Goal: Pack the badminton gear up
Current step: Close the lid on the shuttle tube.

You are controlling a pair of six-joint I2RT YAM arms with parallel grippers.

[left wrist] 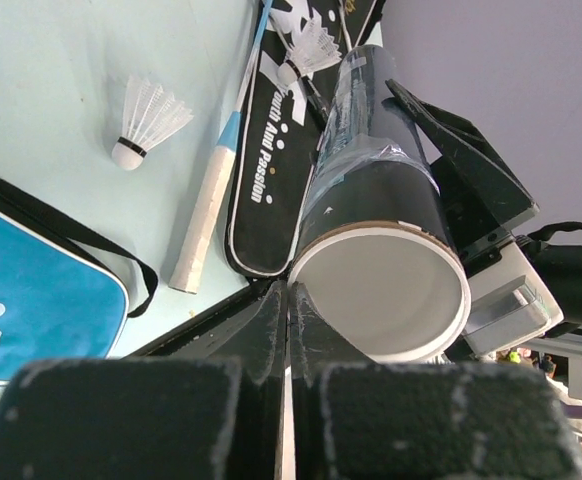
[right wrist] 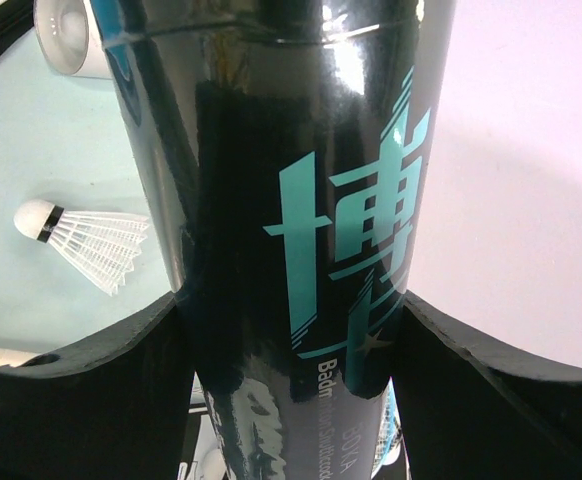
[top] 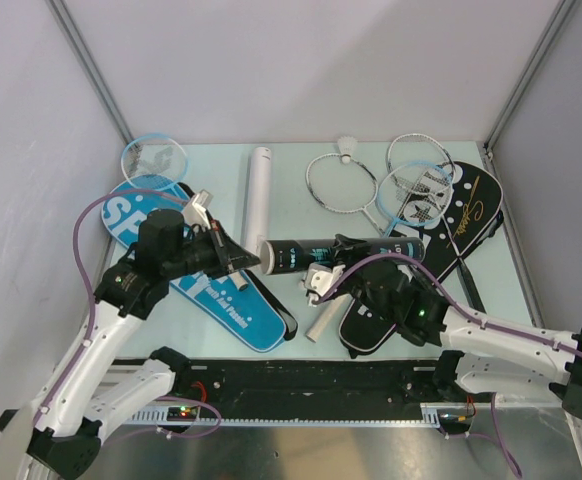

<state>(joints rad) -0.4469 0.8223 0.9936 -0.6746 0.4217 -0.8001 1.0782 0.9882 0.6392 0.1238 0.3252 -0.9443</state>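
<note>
We count four rackets: a light blue racket [top: 154, 158] at 10 o'clock, another light blue [top: 412, 200] at 2 o'clock, and two silver rackets [top: 341, 183] [top: 418, 158]. There are two tubes, a white tube [top: 259, 190] and a black tube [top: 301, 255]. We see two covers, a blue cover [top: 226, 300] and a black cover [top: 366, 330] [top: 471, 215]. As far as we can tell, there are three shuttlecocks [top: 347, 148] [left wrist: 146, 120] [left wrist: 306, 45].

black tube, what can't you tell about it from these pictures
- Right wrist: the black tube fills the frame; the top and bottom edges cut off both ends and part of its small print.
- Left wrist: only its pale end faces the camera, so the contents are unclear.
- Top external: the right gripper hides the stretch where it is held.
</note>
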